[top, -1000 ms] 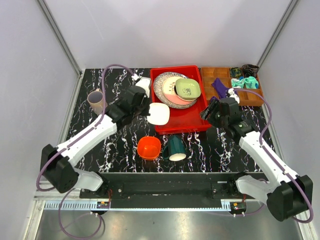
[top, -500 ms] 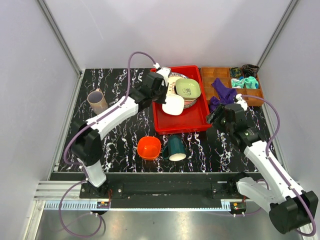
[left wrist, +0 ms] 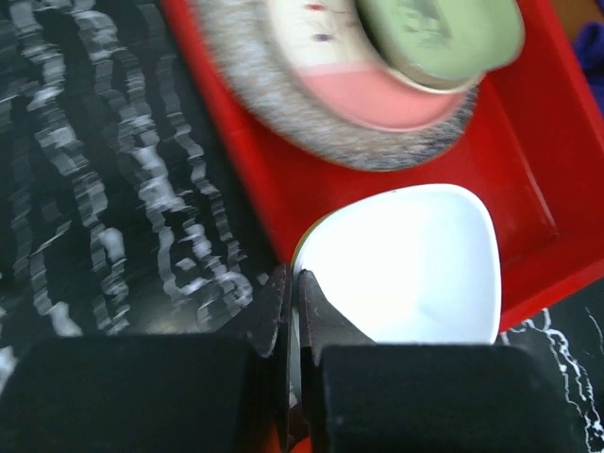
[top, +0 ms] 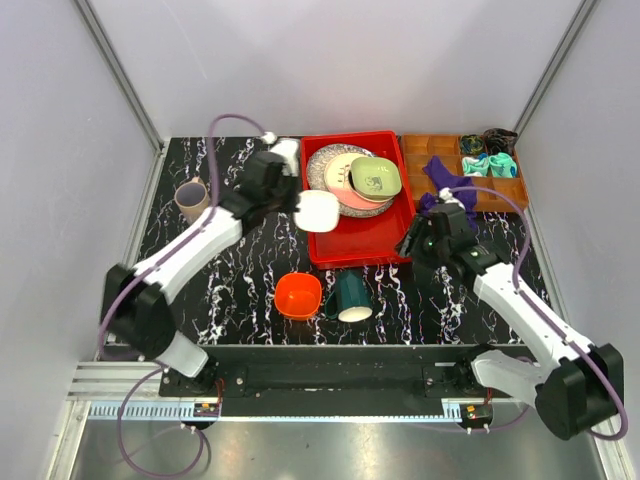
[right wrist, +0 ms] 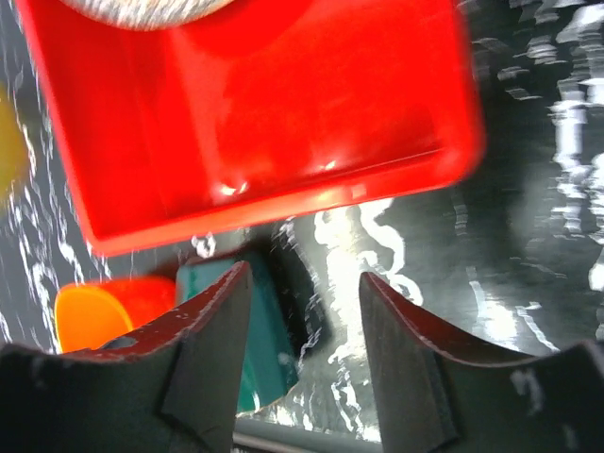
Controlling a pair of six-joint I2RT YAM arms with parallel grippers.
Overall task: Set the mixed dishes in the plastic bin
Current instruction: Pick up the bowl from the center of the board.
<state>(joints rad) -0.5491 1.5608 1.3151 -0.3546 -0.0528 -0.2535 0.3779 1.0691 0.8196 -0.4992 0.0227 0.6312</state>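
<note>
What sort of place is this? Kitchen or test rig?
Probably a lab robot cell, not a kitchen: blank panel walls, left arm and right arm bolted at the marble-print table, red bin holding plates.

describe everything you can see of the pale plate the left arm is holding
The pale plate is a shallow, rounded-square dish. It is glossy and near white, like glazed ceramic or melamine, with a yellowish edge. The left claw is shut on its rim and holds it in the air over the near left wall of the red bin. Nothing else appears to touch it.
</note>
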